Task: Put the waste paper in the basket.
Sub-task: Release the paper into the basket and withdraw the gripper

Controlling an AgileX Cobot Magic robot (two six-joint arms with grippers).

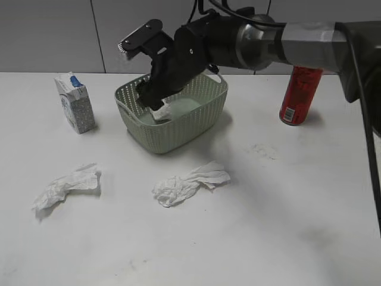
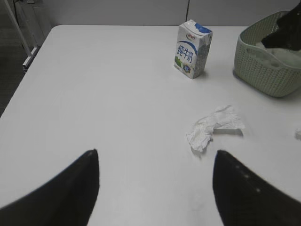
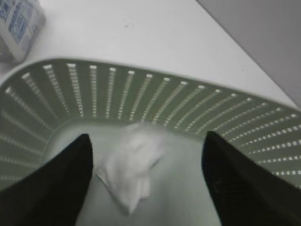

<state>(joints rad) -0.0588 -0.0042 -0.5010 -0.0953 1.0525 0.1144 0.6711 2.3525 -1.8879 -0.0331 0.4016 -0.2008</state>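
Nearest the camera, two wads of waste paper lie on the white table (image 1: 286, 226). The left wad (image 1: 65, 186) stretches roughly left to right, its higher end to the right. The middle wad (image 1: 189, 182) lies beside it, well apart, its long axis slanting up toward the right.

The left gripper (image 2: 155, 186) hovers over bare table with its fingers spread wide and nothing between them; the left wad lies ahead of it, slightly to the right.

Farther back, the right gripper (image 3: 146, 181) reaches down into the basket (image 1: 205, 116), jaws spread. The third wad (image 3: 131, 167) lies on the basket floor between the fingertips, its tapered end pointing toward the camera.

A milk carton (image 1: 75, 102) stands left of the basket, a red can (image 1: 299, 95) to its right.
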